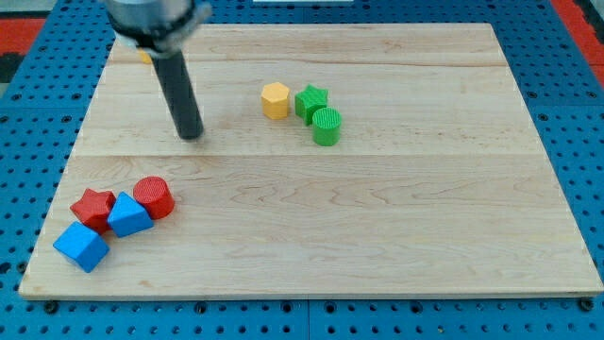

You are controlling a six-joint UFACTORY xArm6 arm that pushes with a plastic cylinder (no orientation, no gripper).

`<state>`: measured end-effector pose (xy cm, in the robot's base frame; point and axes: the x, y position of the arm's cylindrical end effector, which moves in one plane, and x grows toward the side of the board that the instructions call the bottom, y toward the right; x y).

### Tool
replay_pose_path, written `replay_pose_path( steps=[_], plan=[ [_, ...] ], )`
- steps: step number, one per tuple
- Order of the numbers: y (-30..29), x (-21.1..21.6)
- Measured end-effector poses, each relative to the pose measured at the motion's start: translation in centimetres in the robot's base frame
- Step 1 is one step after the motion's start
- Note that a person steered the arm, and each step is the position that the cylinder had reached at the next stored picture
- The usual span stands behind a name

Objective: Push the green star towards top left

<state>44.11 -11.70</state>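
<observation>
The green star [310, 100] lies on the wooden board [377, 227] above the centre, close to a yellow hexagon block [275, 100] on its left and touching a green cylinder [327, 126] at its lower right. My tip [192, 135] rests on the board well to the left of this group, apart from all blocks. The rod rises from it to the view's top left.
At the lower left sit a red star-like block [93, 208], a red cylinder [154, 197], a blue triangular block [128, 215] and a blue cube [82, 246], close together. A small yellow piece [143, 57] peeks out behind the rod at top left.
</observation>
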Motion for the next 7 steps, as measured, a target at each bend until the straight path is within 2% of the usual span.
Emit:
replay_pose_path(
  steps=[1, 2, 3, 4, 7],
  plan=[
    [6.2, 1.4],
    [9.9, 2.2],
    [10.7, 2.4],
    [15.3, 2.5],
    [20.2, 2.6]
  ],
)
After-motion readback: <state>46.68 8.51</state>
